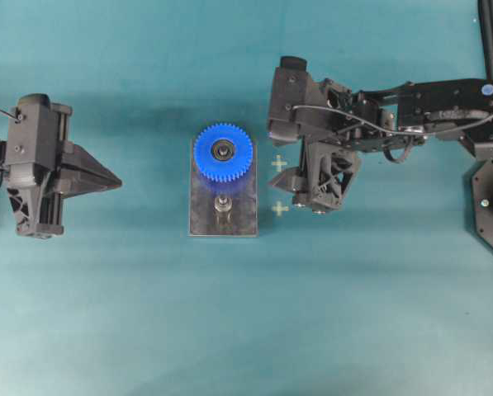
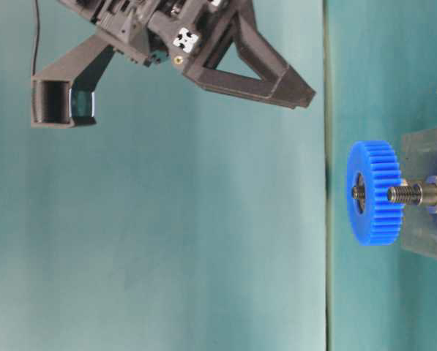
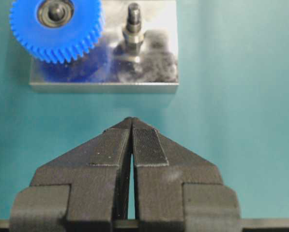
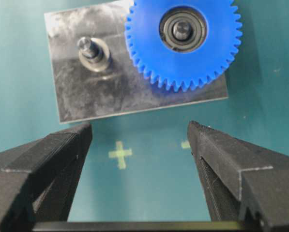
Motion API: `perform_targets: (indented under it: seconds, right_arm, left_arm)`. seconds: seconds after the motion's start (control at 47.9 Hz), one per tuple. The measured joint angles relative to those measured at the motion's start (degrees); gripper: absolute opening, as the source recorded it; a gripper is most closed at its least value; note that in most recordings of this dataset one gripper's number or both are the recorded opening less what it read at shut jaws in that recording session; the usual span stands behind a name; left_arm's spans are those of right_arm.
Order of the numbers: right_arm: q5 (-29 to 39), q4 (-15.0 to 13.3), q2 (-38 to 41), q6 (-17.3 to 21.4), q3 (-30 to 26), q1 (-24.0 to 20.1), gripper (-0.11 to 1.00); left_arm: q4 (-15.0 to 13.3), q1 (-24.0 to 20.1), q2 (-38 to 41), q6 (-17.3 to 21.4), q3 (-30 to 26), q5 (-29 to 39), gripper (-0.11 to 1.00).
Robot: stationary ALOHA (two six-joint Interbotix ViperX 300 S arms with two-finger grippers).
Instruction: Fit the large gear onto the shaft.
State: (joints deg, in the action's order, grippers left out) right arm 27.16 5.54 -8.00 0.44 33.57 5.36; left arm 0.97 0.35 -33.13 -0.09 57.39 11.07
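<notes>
1. Overhead view: the bright blue plastic toothed large gear (image 1: 223,153) sits on the far shaft of the dark grey rectangular metal plate (image 1: 201,216); the second silvery peg (image 1: 223,205) stands bare, nearer. The fitting looks done. The left claw (image 1: 110,178), pinched together and empty, is well left of the plate; the right claw (image 1: 289,183) is just right of it.
2. Table-level view: the gear (image 2: 375,192) rests low on its shaft (image 2: 359,192); the right claw (image 2: 181,88) hangs apart, fingers spread, holding nothing.
3. Left wrist view: claw tips (image 3: 131,126) meet, empty.
4. Right wrist view: fingers (image 4: 62,154) wide apart, empty. Next is probably only pulling clear without knocking the gear. No readable writing; two pale cross marks (image 4: 120,153) on the teal table (image 4: 18,96).
</notes>
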Motion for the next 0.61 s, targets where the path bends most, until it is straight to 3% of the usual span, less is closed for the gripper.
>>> perform_targets:
  seconds: [0.292,0.605]
  right_arm:
    - [-5.4,0.0,0.0,0.0,3.2,-0.5,0.86]
    - [-6.5,0.0,-0.1,0.0,3.6,-1.0,0.86]
  left_arm:
    - [0.0,0.0,0.1,-0.3,0.3,0.0,0.0]
    - [-0.1,0.0,0.0,-0.4,0.3,0.0,0.0]
